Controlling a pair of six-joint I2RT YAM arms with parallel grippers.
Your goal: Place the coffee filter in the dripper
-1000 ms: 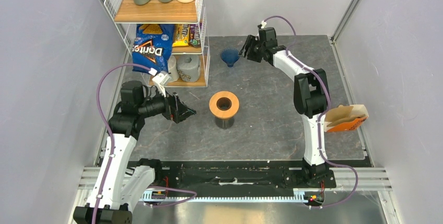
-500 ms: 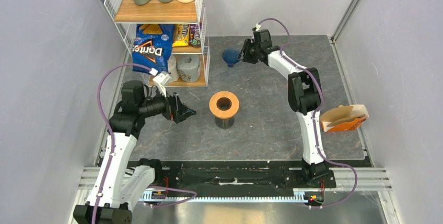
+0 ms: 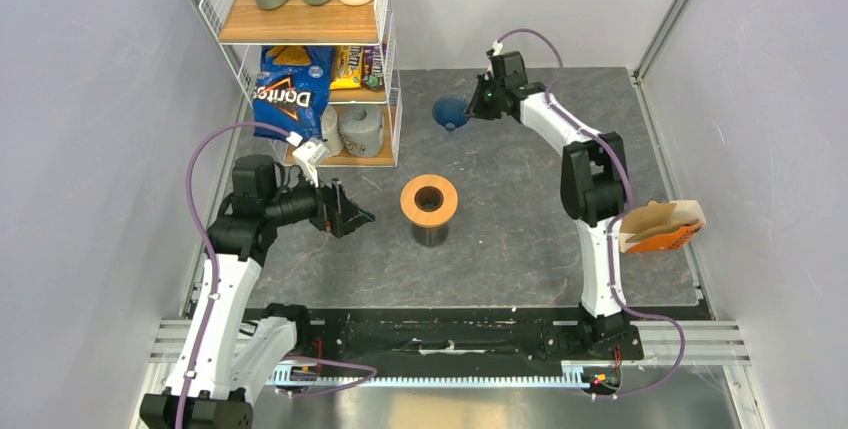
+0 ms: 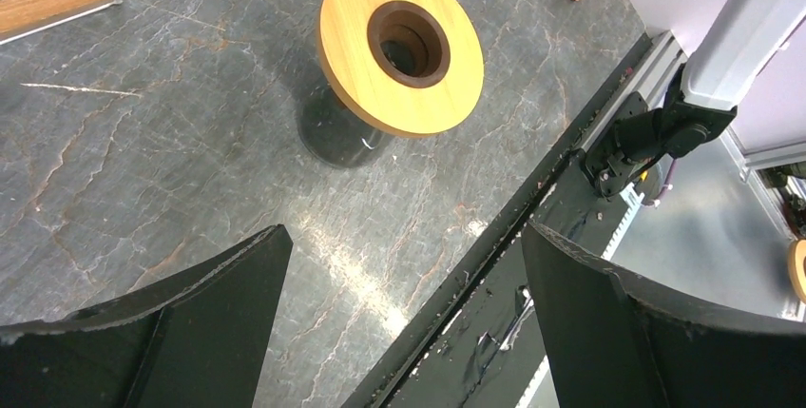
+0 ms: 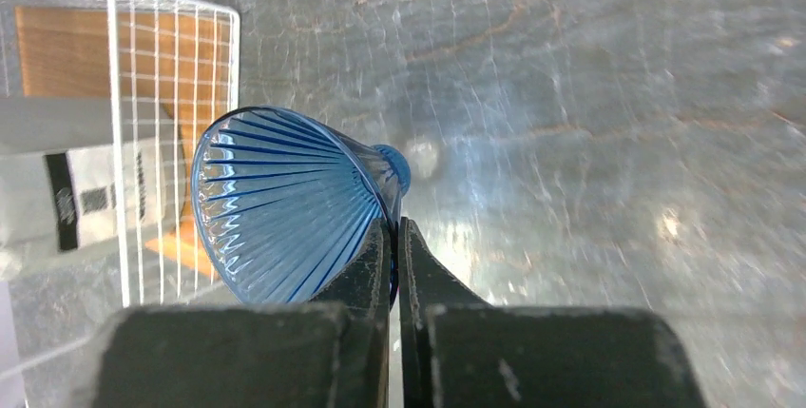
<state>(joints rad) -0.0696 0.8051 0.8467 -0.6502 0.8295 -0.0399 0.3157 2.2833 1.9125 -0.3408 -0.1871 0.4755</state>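
The dripper (image 3: 451, 112), a blue see-through ribbed cone, is at the back of the table beside the wire rack. In the right wrist view the dripper (image 5: 285, 208) is tipped, with its mouth toward the camera. My right gripper (image 3: 474, 109) is shut on its wall, one finger inside the cone and one outside (image 5: 394, 237). The coffee filter (image 3: 650, 217), light-brown paper, stands in an orange-and-white holder (image 3: 675, 240) at the right edge of the table. My left gripper (image 3: 362, 214) hangs open and empty (image 4: 401, 232) left of the wooden ring.
A tan wooden ring (image 3: 429, 200) (image 4: 352, 66) rests on a dark cup (image 4: 337, 132) mid-table. A wire shelf rack (image 3: 300, 24) with bottles and a Doritos bag (image 3: 290, 94) stands at the back left. The black rail (image 3: 450, 334) runs along the near edge.
My right gripper reached the dripper and closed on its wall. The dripper has shifted slightly to the right. The left arm has not moved.
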